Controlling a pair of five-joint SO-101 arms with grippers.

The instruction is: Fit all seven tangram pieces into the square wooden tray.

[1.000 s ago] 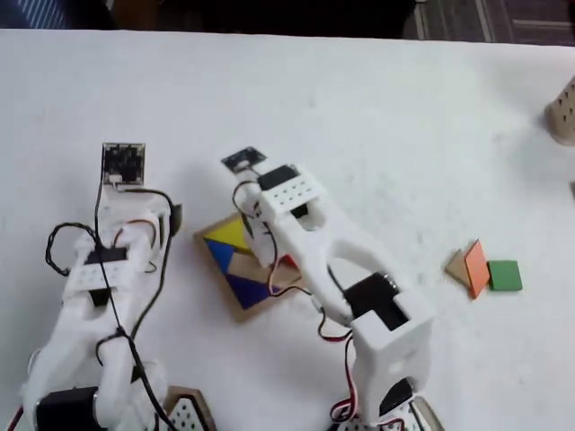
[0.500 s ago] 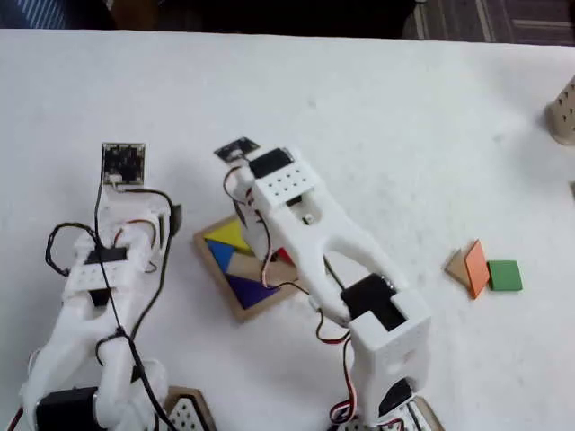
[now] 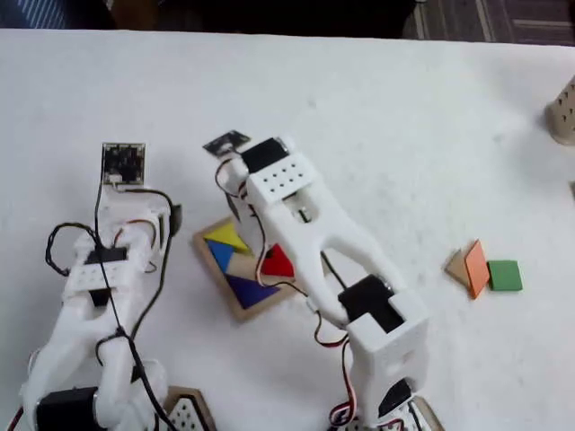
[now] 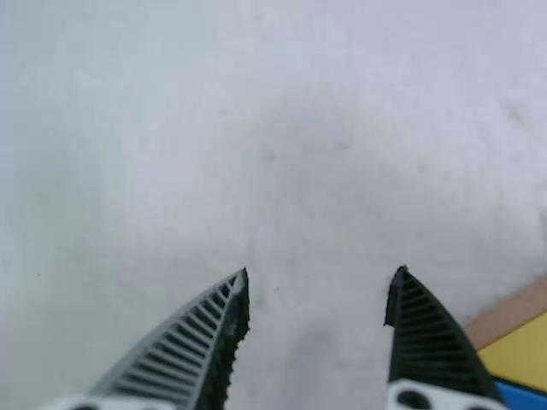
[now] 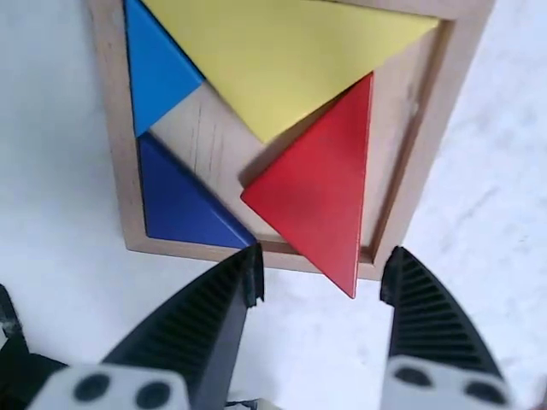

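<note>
Right wrist view gives me what I need. The red triangle (image 5: 318, 192) lies in the wooden tray (image 5: 107, 128) but not flat in it, as far as I can judge: one sharp corner rides over the tray's rim and pokes out onto the table. Its long edge runs alongside the right-hand tray wall, and that line points straight back at my right gripper (image 5: 323, 254). The overhanging corner sits between the two fingers, which are spread wide and hold nothing.

Around the red piece, the yellow triangle (image 5: 282, 60) touches it corner to edge. The light blue triangle (image 5: 158, 68) and the dark blue triangle (image 5: 179, 205) lie against the left wall. A patch of bare wood (image 5: 214, 132) shows between them.

I judge that the coming move turns on that long edge. A push or pinch has to come along it, from the rim inward, to slide the corner off the rim and let the piece drop. My jaws are spread across that line, not along it, so I would nudge with one finger or turn the wrist.

The right arm is the nearer one, directly over the tray in the high view. The left gripper (image 4: 320, 271) hangs beside the tray over bare table (image 3: 404, 135), also spread and empty. The orange piece (image 3: 476, 268), a tan piece (image 3: 458, 266) and a green square (image 3: 505, 275) lie close together on the right arm's side.
</note>
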